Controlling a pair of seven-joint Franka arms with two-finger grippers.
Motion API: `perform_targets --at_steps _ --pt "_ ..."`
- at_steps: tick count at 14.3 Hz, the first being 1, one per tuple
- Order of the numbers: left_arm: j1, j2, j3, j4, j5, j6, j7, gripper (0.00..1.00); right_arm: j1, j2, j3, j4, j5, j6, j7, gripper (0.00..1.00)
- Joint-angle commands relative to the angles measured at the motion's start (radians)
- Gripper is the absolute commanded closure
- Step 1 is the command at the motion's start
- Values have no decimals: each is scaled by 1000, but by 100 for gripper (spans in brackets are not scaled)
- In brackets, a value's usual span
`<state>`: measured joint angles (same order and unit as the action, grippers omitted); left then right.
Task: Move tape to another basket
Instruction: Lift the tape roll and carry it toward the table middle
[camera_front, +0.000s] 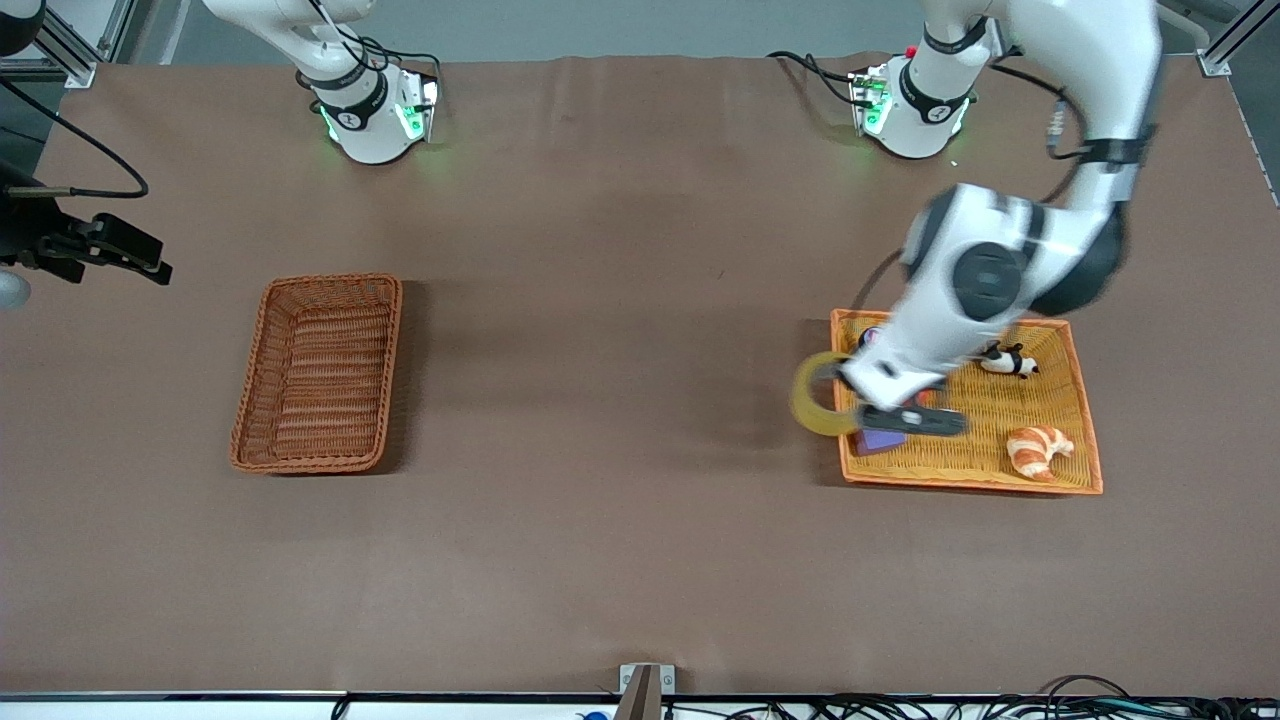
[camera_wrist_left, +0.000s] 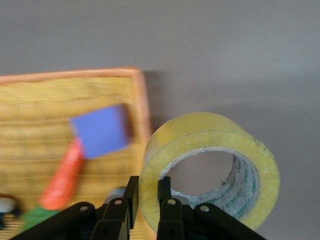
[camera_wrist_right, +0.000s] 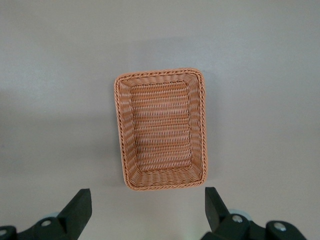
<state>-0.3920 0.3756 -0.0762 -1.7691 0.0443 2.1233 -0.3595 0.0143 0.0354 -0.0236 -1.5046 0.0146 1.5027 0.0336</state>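
Transfer of the tape (camera_front: 822, 395), carry phase. The left gripper (camera_front: 868, 392) is clamped on the wall of the roll, one finger inside the grey core and one outside (best seen in the left wrist view), and holds it in the air over the edge of the orange tray (camera_front: 1085, 420) that faces the right arm's end of the table. A croissant (camera_front: 1038, 450), a small panda figure (camera_front: 1008, 360) and a blue block (camera_front: 878, 440) lie in the tray. The reddish-brown basket (camera_front: 250, 420), the destination, stands well apart toward the right arm's end and holds nothing. The right gripper (camera_wrist_right: 145, 212) hangs high above that basket with its fingers spread wide, waiting. Judged step: lift done, crossing not yet made. The next move calls for a long level carry across the bare table, or a handover to the waiting arm, with the roll kept from slipping
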Motion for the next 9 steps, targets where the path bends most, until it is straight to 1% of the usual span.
perform_targets --at_steps 1,2,3,4,6,7,9 --pt "-135 171 7 198 17 -9 -203 97 -5 -20 2 -20 -2 -1 -39 0" --pt "-189 227 9 273 20 -49 -240 97 -7 -20 1 -20 -2 -1 -53 0" --pt "-233 244 10 307 23 -95 -240 98 -5 -22 -1 -20 -2 -1 -54 0" --pt "-237 268 6 330 16 -88 -249 98 -5 -22 -1 -20 -2 -1 -47 0" --pt "-269 359 -13 460 8 -65 -256 99 -5 -22 -1 -22 -2 1 -44 0" --pt "-293 394 -20 505 8 -56 -257 99 -5 -20 -1 -22 -2 2 -44 0" --pt "-317 426 -28 520 6 -1 -254 97 2 -16 1 -23 -2 8 -44 0"
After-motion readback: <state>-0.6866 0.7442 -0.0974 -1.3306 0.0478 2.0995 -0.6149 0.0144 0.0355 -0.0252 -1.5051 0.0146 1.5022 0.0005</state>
